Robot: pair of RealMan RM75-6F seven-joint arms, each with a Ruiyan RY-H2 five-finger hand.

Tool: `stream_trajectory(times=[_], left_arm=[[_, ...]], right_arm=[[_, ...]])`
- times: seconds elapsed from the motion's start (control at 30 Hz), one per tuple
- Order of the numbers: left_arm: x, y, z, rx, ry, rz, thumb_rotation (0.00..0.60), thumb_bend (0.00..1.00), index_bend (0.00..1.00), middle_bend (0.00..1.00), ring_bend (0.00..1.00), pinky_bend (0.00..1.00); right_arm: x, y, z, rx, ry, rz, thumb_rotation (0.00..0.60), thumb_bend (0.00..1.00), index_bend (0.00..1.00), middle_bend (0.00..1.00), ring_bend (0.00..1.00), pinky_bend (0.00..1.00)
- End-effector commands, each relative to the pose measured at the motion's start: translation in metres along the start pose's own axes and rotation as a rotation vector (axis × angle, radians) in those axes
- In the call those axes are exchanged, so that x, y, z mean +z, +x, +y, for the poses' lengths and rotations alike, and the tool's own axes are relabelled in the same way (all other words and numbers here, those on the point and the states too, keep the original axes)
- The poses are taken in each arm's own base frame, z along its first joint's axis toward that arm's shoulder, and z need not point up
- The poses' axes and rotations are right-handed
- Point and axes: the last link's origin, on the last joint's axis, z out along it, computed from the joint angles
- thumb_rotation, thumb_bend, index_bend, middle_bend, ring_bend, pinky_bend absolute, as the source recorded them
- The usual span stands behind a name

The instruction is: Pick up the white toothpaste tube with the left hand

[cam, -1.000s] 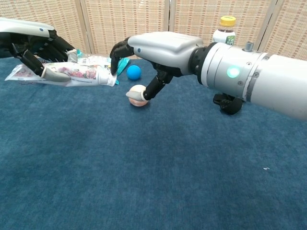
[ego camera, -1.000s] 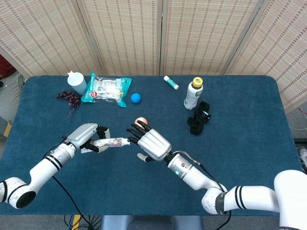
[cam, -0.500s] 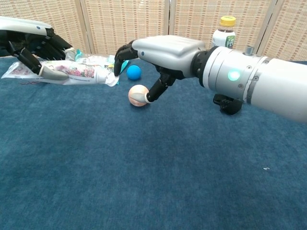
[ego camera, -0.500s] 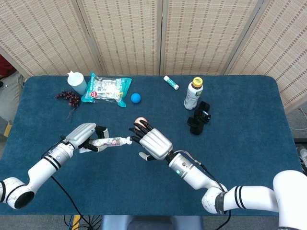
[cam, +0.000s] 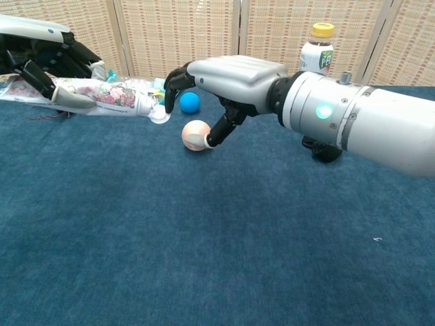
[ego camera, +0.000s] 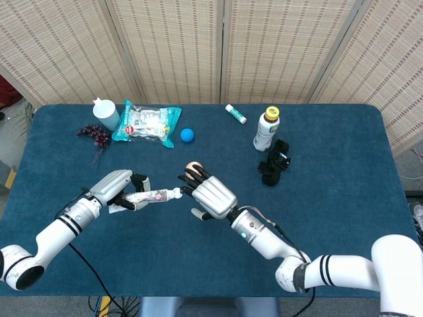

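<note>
While the white toothpaste tube lies lengthwise in my left hand, my fingers are wrapped around its middle, with the crimped tail sticking out behind my palm and the cap end pointing toward my other hand. In the chest view the tube looks clear of the blue table, so I judge the pick already made. To finish well I should keep the grip firm around the body, not squeeze near the cap, and hold it level.

My right hand holds nothing; its fingers are apart, with dark fingertips just beside the cap. That hand is flipping the tube's cap open.

A pink ball sits under my right hand, a blue ball farther back. Well apart at the far edge are a snack bag, grapes, a white squeeze bottle, a drink bottle, a black clip and a small white tube.
</note>
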Motion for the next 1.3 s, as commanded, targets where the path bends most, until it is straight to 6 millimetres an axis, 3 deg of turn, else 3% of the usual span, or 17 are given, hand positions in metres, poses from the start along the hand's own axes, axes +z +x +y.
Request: stream_trajectory(times=[0.03,0.47,0.63,0.93,1.3], left_arm=[[-0.001,0.0,0.002,-0.004,-0.004,-0.003,0.6,0.45,0.63,0.71,0.5,0.35],[0.0,0.001,0.006,-0.032,-0.014,-0.009,0.6,0.45,0.63,0.71,0.5,0.35],[-0.001,0.0,0.002,-0.025,-0.003,-0.015,0.6,0.45,0.63,0.71,0.5,0.35],[0.002,-0.011,-0.022,-0.014,0.045,-0.026,0.6,0.45,0.63,0.7,0.5,0.35],[0.012,-0.034,-0.06,0.006,0.07,-0.036,0.6,0.45,0.62,0.69,0.49,0.35]], right_arm=[[0.001,-0.001,0.001,0.002,-0.002,-0.001,0.499,0.29,0.31,0.14,0.0,0.06],[0.004,-0.006,0.002,0.02,-0.002,-0.006,0.5,0.29,0.31,0.14,0.0,0.06],[-0.003,0.003,0.004,0.049,-0.002,0.012,0.498,0.29,0.31,0.14,0.0,0.06],[-0.041,0.045,0.024,0.07,-0.031,0.093,0.499,0.29,0.31,0.14,0.0,0.06],[-0.099,0.076,0.054,-0.007,-0.118,0.131,0.498,0.29,0.31,0.14,0.0,0.06]])
